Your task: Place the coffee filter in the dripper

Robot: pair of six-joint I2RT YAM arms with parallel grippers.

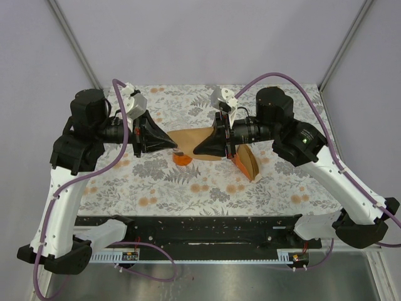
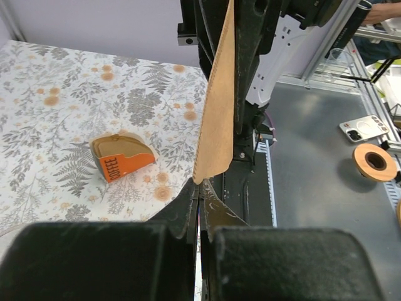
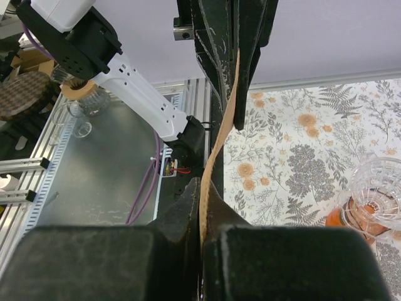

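The coffee filter (image 1: 193, 137), a thin light-brown paper fan, hangs in the air between my two grippers above the table's middle. My left gripper (image 1: 177, 148) is shut on its one corner; in the left wrist view the filter (image 2: 218, 106) rises edge-on from the closed tips of the left gripper (image 2: 199, 187). My right gripper (image 1: 196, 150) is shut on the other edge, with the paper (image 3: 220, 141) running between the fingers of that gripper (image 3: 202, 183). The dripper (image 1: 183, 159), clear with an orange base, stands just below both grippers and shows in the right wrist view (image 3: 371, 199).
The beige wedge-shaped holder (image 1: 248, 162) with an orange "COFFEE" front and brown papers stands right of the dripper; it also shows in the left wrist view (image 2: 121, 157). The floral cloth (image 1: 188, 188) covers the table. The black rail (image 1: 200, 229) runs along the near edge.
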